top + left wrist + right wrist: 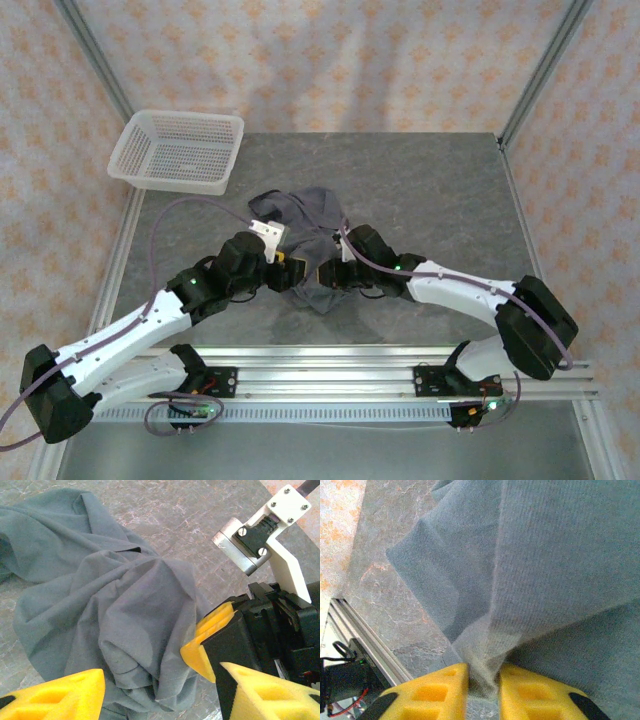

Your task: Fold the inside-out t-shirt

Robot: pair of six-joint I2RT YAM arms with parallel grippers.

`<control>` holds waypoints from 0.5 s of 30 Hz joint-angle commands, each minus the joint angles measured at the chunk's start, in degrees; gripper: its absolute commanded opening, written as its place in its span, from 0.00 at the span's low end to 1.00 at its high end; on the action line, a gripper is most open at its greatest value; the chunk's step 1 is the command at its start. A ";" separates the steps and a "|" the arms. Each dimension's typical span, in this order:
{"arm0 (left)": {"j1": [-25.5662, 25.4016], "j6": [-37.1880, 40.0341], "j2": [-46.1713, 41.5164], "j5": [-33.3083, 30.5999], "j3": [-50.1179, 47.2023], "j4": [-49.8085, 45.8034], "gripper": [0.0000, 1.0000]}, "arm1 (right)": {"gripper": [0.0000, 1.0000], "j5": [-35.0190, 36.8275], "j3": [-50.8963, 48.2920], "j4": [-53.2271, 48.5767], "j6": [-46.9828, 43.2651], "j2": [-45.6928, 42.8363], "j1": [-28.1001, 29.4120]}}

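Mid-table, on the grey marbled tabletop [430,190], a crumpled dark slate-grey cloth t-shirt [308,215] lies bunched between both arms. Yellow fingers of the right gripper [483,685] pinch a fold of it tight, while the left gripper [162,685] gapes wide beside the heap, gripping nothing. Off at the far left corner sits a white plastic mesh basket [180,150], apart from the shirt

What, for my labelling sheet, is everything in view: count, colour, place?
Dark slate-grey cloth t-shirt: one, grey, crumpled at the table's middle.
White plastic mesh basket: one, white, far left corner of the table.
Grey stone-patterned table: one, grey, under everything.
Silver metal rails: at least two, silver, along the near edge by the arm bases.
Left end effector: one, yellow fingers, open, cloth between them.
Right end effector: one, yellow fingers, shut on a fold of the t-shirt.
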 commanded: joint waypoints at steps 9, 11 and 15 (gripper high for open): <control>0.31 -0.78 0.11 -1.16 -0.36 1.86 0.61 | 0.31 1.78 -3.35 11.20 5.64 3.07 1.53; 0.31 -0.71 -0.05 -1.30 -0.40 1.67 0.61 | 0.27 1.91 -3.52 11.21 5.82 2.75 1.64; 0.31 -0.76 -0.07 -1.60 -0.64 2.06 0.61 | 0.17 2.08 -4.78 10.86 5.76 0.87 1.64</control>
